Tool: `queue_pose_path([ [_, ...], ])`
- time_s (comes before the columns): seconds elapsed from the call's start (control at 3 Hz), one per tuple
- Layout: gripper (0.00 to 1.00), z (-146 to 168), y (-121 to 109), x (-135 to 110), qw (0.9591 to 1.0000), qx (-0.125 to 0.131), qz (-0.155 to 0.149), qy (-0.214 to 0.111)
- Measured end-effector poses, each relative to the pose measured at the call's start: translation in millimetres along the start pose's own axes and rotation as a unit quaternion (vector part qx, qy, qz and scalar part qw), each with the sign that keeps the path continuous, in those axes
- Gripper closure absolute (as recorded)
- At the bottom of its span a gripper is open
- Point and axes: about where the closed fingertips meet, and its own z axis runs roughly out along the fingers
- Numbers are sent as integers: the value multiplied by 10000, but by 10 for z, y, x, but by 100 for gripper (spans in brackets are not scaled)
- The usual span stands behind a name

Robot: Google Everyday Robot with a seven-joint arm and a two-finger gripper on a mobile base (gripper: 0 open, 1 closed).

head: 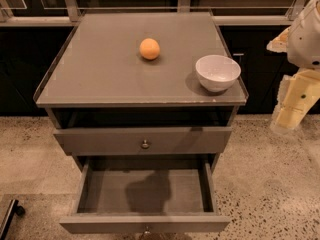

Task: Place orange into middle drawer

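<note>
The orange (149,48) sits on the grey cabinet top (100,69), near the back centre. The middle drawer (145,222), the lower of the two, is pulled out and nothing lies inside it. The drawer above it (100,141) is pulled out a little, with a small round knob (145,144). My gripper (293,106) hangs at the right edge of the view, beside the cabinet's right side and well away from the orange. It holds nothing that I can see.
A white bowl (217,72) stands on the cabinet top near the front right corner. The speckled floor (270,184) surrounds the cabinet. A dark counter with a railing (35,21) runs behind. A black wheeled leg (11,215) is at bottom left.
</note>
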Motion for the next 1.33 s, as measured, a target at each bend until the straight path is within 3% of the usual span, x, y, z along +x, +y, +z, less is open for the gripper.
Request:
queue_pose_path([
  [0.33,0,0,0,0,10000,0,0,0],
  [0.67,0,19,-111,-71,9996,94,-70,-270],
  [1.0,0,154,-498,-281,9971,161,-93,-733],
  [1.33,0,321,-995,-686,9888,209,-136,-1468],
])
